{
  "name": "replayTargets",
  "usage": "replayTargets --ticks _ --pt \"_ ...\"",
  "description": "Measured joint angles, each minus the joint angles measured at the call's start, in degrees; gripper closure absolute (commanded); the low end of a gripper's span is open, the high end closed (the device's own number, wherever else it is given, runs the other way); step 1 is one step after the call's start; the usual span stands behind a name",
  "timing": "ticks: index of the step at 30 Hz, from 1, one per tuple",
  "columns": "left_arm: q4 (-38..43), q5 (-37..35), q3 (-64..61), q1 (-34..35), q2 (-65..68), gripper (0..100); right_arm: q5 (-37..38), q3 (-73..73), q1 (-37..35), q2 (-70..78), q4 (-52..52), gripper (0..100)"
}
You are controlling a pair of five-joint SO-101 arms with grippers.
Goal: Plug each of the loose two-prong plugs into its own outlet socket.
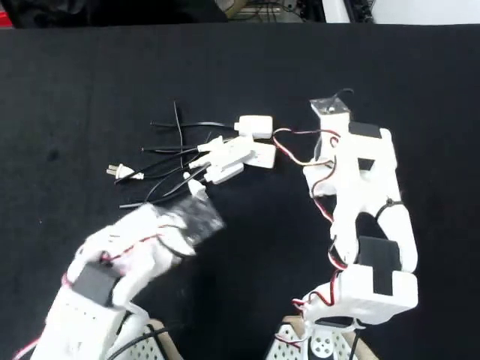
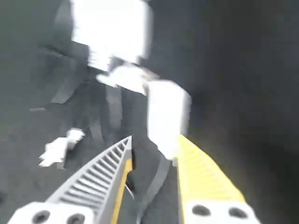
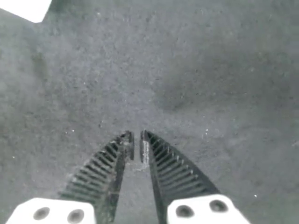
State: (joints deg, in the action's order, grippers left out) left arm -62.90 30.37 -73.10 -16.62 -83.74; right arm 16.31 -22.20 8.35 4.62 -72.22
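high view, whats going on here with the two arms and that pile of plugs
Two robot arms sit at a black table with a tangle of white plugs, outlet blocks and black cords mid-table. The left hand is open and close to a white block in that pile. The right hand is shut on nothing above bare cloth, off to the side of the pile. One two-prong plug lies loose, apart from the blocks.

High view overhead; left wrist close, sharing sockets (image 1: 253, 126); right wrist near table (image 3: 210, 70).
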Motion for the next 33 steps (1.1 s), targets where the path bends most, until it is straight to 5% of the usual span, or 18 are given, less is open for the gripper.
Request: replayTargets --ticks 2,5,13,28,33 --pt "9.14 -6.59 -6.51 3.43 -4.57 85 0.09 0.00 0.00 0.00 -0.09 95.3" --pt "20.22 -7.12 -15.82 6.68 -5.19 85 0.09 0.00 0.00 0.00 -0.18 95.3" --pt "24.18 -2.99 -21.54 9.49 -0.35 85 0.09 0.00 0.00 0.00 -0.18 95.3" --pt "11.60 -2.46 -18.73 0.97 0.26 85 0.09 0.00 0.00 0.00 -0.18 95.3" --pt "7.65 -3.96 -10.37 9.85 0.26 85 0.09 0.00 0.00 0.00 -0.18 95.3"
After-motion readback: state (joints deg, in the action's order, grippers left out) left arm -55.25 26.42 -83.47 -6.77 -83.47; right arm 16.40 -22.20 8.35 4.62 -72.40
